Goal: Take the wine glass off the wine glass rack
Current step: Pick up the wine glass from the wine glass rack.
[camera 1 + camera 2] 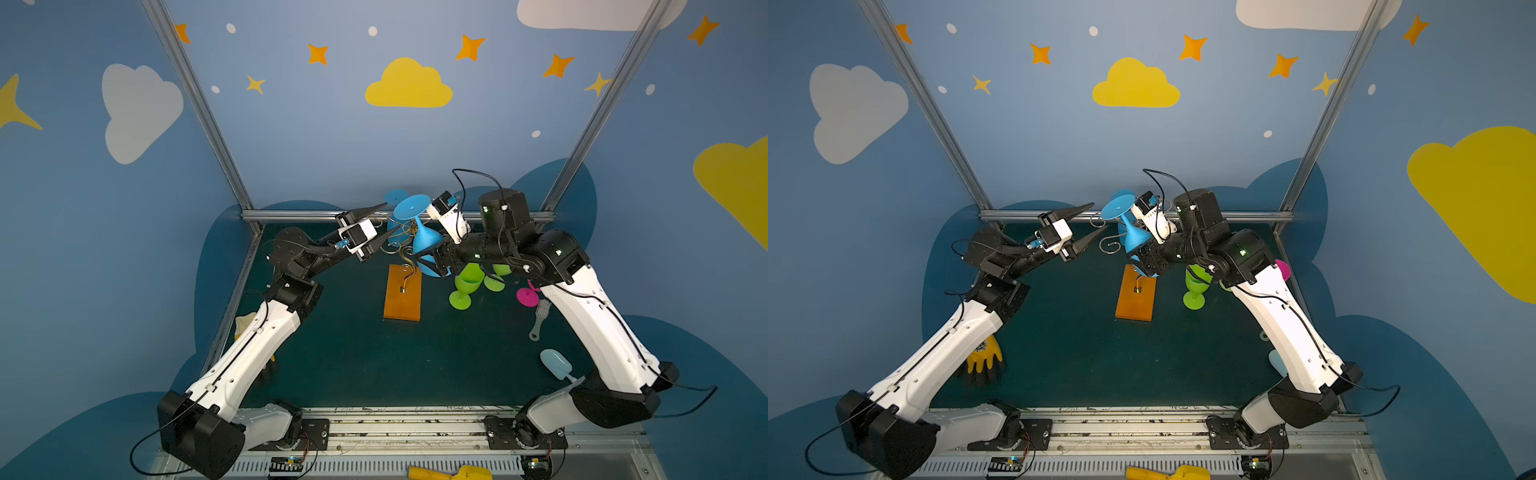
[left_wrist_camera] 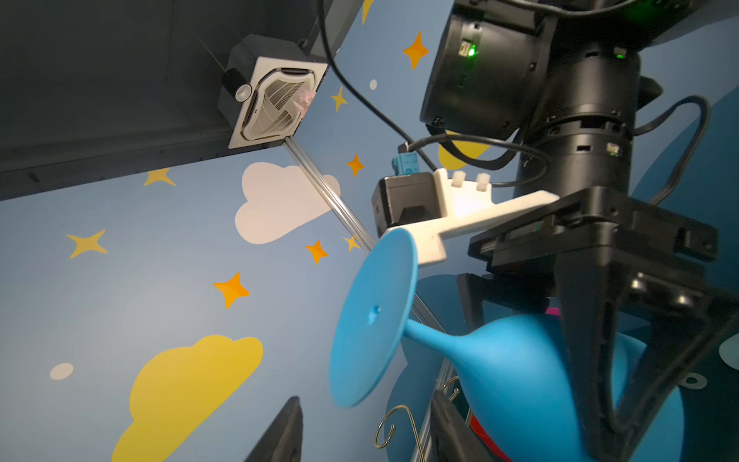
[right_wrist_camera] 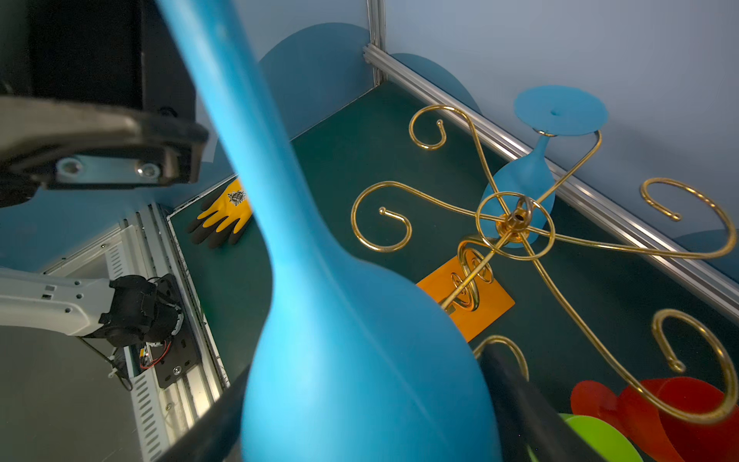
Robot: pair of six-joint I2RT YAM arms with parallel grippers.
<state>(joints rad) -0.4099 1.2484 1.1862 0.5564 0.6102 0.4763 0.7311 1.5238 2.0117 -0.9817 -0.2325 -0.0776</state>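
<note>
Found right hand (image 1: 432,259) clamped across the bowl of the blue wine glass (image 1: 420,235), with black fingers (image 3: 520,400) pressed to either side of it in the right wrist view. Noted glass inverted and tilted, foot uppermost, stem free of any wire, just beside the top of the wine glass rack (image 1: 401,307) and above its orange base.

Logged left hand (image 1: 392,216) part open, grasping nothing. Saw one gold curl of the rack between its fingers (image 2: 284,432) in the left wrist view; cannot tell whether touching.

Recorded both arms raised and reaching inward to the rack top from opposite sides, with the right wrist bent over the green glasses (image 1: 468,282) on the worktop (image 1: 353,365).

Spotted a second blue glass (image 3: 524,172) hanging by its foot on a far scroll arm.

Could not make out the held glass's rim: cut off in the right wrist view, masked by the hand in both top views. Glimpsed only parts of a pink glass (image 1: 527,296) behind the right arm, a red glass (image 3: 660,412) at the frame edge and a yellow glove (image 1: 984,357) beside the left arm.
</note>
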